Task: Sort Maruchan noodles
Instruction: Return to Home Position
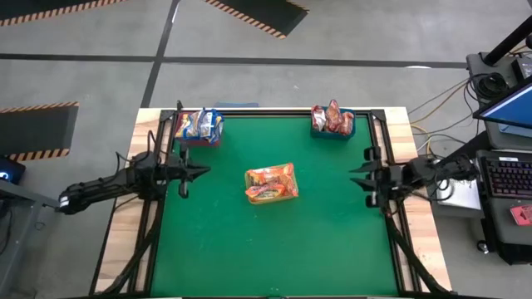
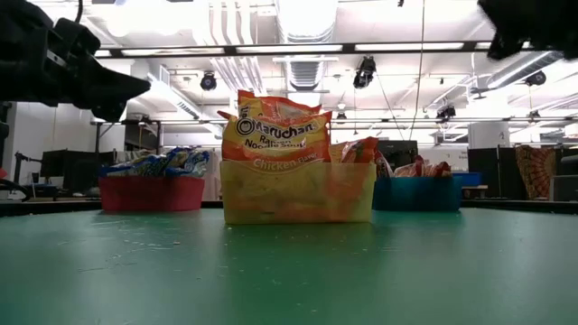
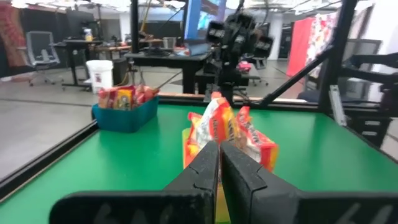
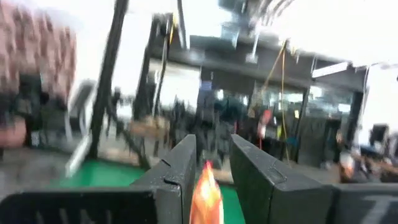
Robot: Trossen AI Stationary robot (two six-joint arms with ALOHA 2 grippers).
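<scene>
Orange Maruchan packets (image 1: 271, 183) stand upright in a yellow bin (image 2: 298, 203) at the table's centre; one shows its Chicken label (image 2: 275, 135). Blue-and-silver packets (image 1: 200, 123) fill a red bin (image 2: 151, 192) at the far left. Red packets (image 1: 333, 118) fill a blue bin (image 2: 417, 193) at the far right. My left gripper (image 1: 193, 171) hovers left of the yellow bin, fingers shut (image 3: 219, 152). My right gripper (image 1: 356, 177) hovers right of it, open by a narrow gap (image 4: 213, 155) and empty; an orange packet top (image 4: 206, 190) shows farther off between its fingers.
A black frame rail (image 1: 274, 110) runs along the table's far edge, with posts at both sides. Bare green mat (image 1: 274, 249) lies on the near half of the table. Desks, a laptop (image 1: 509, 108) and cables stand beyond the right edge.
</scene>
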